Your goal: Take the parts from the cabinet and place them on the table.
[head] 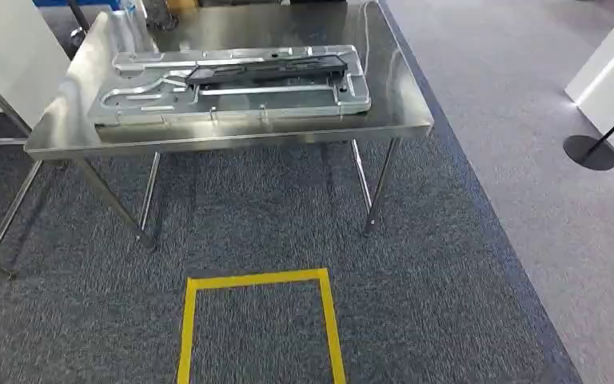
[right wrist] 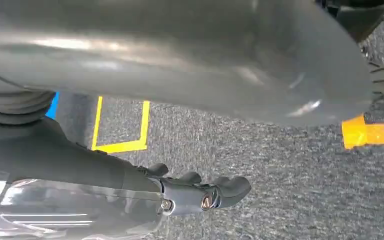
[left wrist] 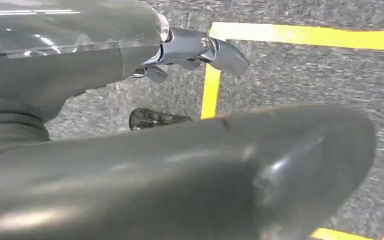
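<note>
Steel table ahead already carries a grey metal panel with a black part lying on top — some of the job looks done. Left hand and right hand hang over carpet, fingers loose, grasping nothing — any further part would need another fetch.

The head view looks forward and down from high on the robot, taking in a steel bench some way ahead and a yellow tape square on the grey carpet nearer the camera. The left wrist view sits close behind the left hand and faces the floor, where yellow tape crosses the same carpet. The right wrist view sits as close behind the right hand, also facing the taped carpet.
</note>
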Controlling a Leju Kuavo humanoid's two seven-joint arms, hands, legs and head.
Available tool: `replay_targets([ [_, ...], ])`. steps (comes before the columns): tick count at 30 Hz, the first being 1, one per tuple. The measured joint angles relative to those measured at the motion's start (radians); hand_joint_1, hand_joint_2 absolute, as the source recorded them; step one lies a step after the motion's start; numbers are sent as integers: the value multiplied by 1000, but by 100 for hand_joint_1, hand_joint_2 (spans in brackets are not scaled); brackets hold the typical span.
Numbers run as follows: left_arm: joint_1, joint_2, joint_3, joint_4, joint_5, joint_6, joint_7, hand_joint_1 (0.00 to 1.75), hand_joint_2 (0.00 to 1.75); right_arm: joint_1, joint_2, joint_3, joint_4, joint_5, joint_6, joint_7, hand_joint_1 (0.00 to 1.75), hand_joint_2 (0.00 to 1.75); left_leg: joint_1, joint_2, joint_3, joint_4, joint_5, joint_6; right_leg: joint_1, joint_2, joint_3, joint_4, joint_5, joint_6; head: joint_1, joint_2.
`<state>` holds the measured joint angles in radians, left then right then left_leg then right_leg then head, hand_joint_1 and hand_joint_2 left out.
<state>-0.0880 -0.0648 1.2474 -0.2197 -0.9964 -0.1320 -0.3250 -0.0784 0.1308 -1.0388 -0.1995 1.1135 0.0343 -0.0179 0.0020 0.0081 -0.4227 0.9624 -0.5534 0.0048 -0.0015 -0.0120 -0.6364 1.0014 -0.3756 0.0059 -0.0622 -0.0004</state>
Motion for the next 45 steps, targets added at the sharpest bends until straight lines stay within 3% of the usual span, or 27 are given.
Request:
replay_targets([
  [2,6,0,0,0,3,10,3,0,0,4,0,3,0,0,-2,2,0,0,0,2,-11,-4,22,16,1,0,-3,-9,23,16,0,0],
  [3,5,0,0,0,6,11,4,0,0,3,0,3,1,1,-2,4,0,0,4,9,-22,-5,37,25,-7,7,-12,7,-8,19,0,0],
  [6,6,1,1,0,12,17,6,0,0,4,0,7,1,7,-2,5,0,0,2,8,-68,-4,73,38,-9,8,-58,191,-199,31,0,0],
  [7,7,2,2,0,12,18,6,0,0,4,0,7,1,10,-2,5,0,0,0,9,-85,-3,85,38,-11,8,-70,265,-231,34,0,0],
  [8,7,2,2,0,12,18,6,0,0,4,0,7,1,11,-1,4,0,0,-1,9,-102,-1,98,36,-12,8,-69,311,-226,35,0,0],
  [10,7,2,3,0,12,18,6,0,0,4,0,8,1,11,-1,4,0,0,-1,10,-135,7,119,33,-13,8,-11,277,-157,34,0,0],
  [12,6,2,5,0,13,18,5,0,0,1,-1,8,1,11,-2,1,0,0,-2,9,-167,17,139,27,-10,8,121,101,-121,22,0,0],
  [13,6,-2,5,0,14,17,3,0,0,-2,-3,8,1,11,-3,-3,0,0,-4,8,-175,21,145,22,-4,8,192,10,-144,14,0,0],
  [14,6,-2,5,0,14,16,0,0,0,-4,-6,8,1,11,-3,-8,0,0,-6,8,-183,25,149,18,-1,7,227,-60,-167,7,0,0],
  [16,5,-2,8,0,15,16,-5,0,0,-3,-6,8,1,11,-3,-15,0,0,0,12,-188,22,166,4,6,9,214,-63,-166,-5,0,0],
  [18,6,-1,8,0,15,18,-7,0,0,-3,-5,8,2,11,-2,-15,0,0,1,9,-194,27,168,-5,-6,3,210,-75,-143,-19,0,0],
  [20,8,-3,9,0,14,20,-8,0,0,-3,-6,8,2,11,-2,-18,0,0,4,1,-227,115,78,-16,-5,2,194,-75,-131,-30,0,0],
  [22,8,-3,9,0,14,21,-8,0,0,-2,-7,8,2,11,-1,-21,0,0,10,1,-281,284,-15,-27,-4,1,175,-71,-118,-31,0,0],
  [23,9,-3,9,0,14,21,-8,0,0,-1,-7,8,2,11,-1,-21,0,0,11,1,-294,340,-27,-31,-4,1,165,-66,-114,-30,0,0],
  [25,9,-3,9,0,14,22,-7,0,0,0,-7,8,2,10,6,-31,0,0,15,1,-246,293,13,-36,-6,2,149,-56,-108,-24,0,0],
  [27,8,-1,9,0,14,24,-5,0,0,1,-6,7,2,3,18,-51,0,0,20,1,-131,114,75,-36,-9,4,140,-43,-109,-18,0,0],
  [28,7,-1,9,0,14,24,-4,0,0,0,-6,6,2,-6,19,-63,0,0,21,-1,-87,36,65,-33,-9,3,132,-35,-112,-12,0,0],
  [29,7,-1,9,0,14,24,-3,0,0,-1,-6,5,3,-12,19,-69,0,0,12,-5,-79,29,66,-23,-7,4,124,-27,-111,-5,0,0],
  [33,8,-1,9,0,13,25,2,0,0,-4,-5,-2,3,-25,20,-70,0,0,15,-4,-93,23,70,8,-5,5,118,-22,-108,19,0,0],
  [35,6,-1,9,0,12,25,3,0,0,-4,-5,-5,3,-25,21,-69,0,0,16,-2,-98,22,76,20,-9,8,90,40,-156,24,0,0],
  [37,6,0,9,0,11,26,8,0,0,-3,-5,-10,3,-27,27,-67,0,0,11,1,-108,23,81,28,-11,9,-3,233,-249,28,0,0],
  [38,7,0,9,0,10,27,9,0,0,-3,-5,-11,3,-28,28,-63,0,175,9,2,-113,24,83,31,-11,8,-38,305,-271,28,0,0],
  [40,7,0,9,0,10,27,13,0,0,0,-5,-15,4,-32,28,-52,0,175,6,1,-117,27,84,32,-11,8,-35,305,-244,25,0,0],
  [42,7,0,9,0,10,27,16,0,0,-1,-6,-22,4,-40,24,-38,0,175,1,1,-114,28,85,31,-9,8,51,141,-155,12,0,0],
  [43,6,0,9,0,10,27,16,0,0,-2,-8,-25,4,-42,21,-32,0,175,2,1,-113,30,85,31,-12,9,104,41,-117,14,0,0],
  [44,5,1,9,0,11,27,17,0,0,-4,-8,-27,4,-42,16,-25,0,175,-11,1,-117,37,82,29,-12,9,129,-17,-133,29,0,0],
  [45,3,2,10,0,12,27,19,0,0,-5,-8,-28,4,-42,13,-18,0,175,-14,-1,-120,42,78,30,-15,14,125,-14,-114,21,-1,0],
])
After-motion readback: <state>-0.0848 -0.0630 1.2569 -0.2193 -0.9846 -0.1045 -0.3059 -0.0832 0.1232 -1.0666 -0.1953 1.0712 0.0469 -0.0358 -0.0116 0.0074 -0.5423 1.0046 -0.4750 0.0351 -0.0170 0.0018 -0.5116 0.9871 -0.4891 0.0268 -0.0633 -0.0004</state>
